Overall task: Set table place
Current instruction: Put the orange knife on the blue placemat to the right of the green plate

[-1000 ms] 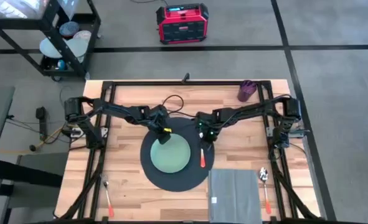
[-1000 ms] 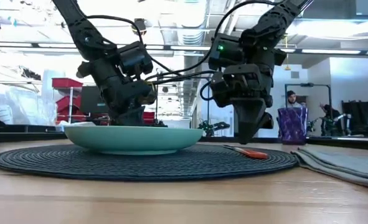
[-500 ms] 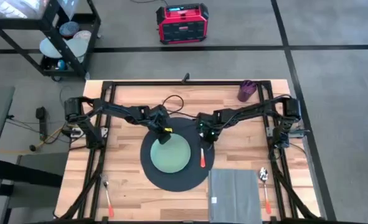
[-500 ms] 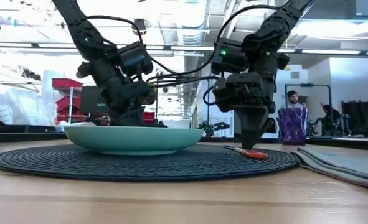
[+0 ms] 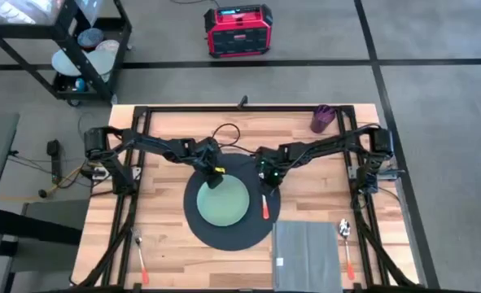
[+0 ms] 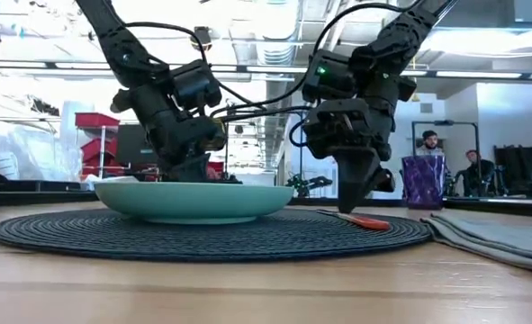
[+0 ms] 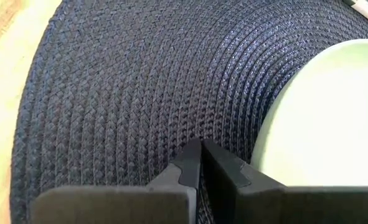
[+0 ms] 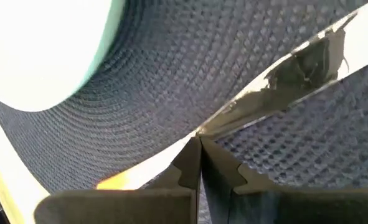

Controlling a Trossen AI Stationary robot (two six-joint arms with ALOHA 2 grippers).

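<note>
Dark woven round placemat (image 5: 226,203) lies mid-way on the light-wood plank table (image 5: 167,244), bearing a pale green round plate (image 5: 225,202).
Left gripper (image 7: 200,163), jaws together, sits on the mat beside the plate's rim. Right gripper (image 8: 199,152), jaws together, hovers just above a shiny orange-handled knife (image 5: 265,206) on the mat's right edge.

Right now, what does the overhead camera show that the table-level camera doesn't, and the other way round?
Only the high view shows the red box on the floor, the black cart, and two more orange-handled utensils, one near the table's front left and a spoon right of the napkin.

Only the low view shows people in the room behind.

Both show the placemat, the green plate, the orange-handled utensil on the placemat, the purple cup, the napkin, and the left gripper and right gripper low over the placemat.
</note>
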